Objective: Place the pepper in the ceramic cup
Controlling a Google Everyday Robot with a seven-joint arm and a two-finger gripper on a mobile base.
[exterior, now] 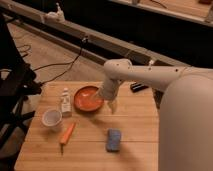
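Observation:
The slim orange pepper (67, 133) lies on the wooden table (135, 145) near its front left, stem end toward the front. The small white ceramic cup (52, 118) stands upright just behind and left of it, a short gap apart. My gripper (112, 106) hangs from the white arm over the table's middle, by the right rim of the orange plate (88, 98). It is well to the right of the pepper and the cup and holds nothing that I can see.
A small white bottle (65, 102) stands between the cup and the plate. A blue sponge (114, 139) lies at the front middle. A dark object (138, 86) sits at the table's back edge. Cables run across the floor behind.

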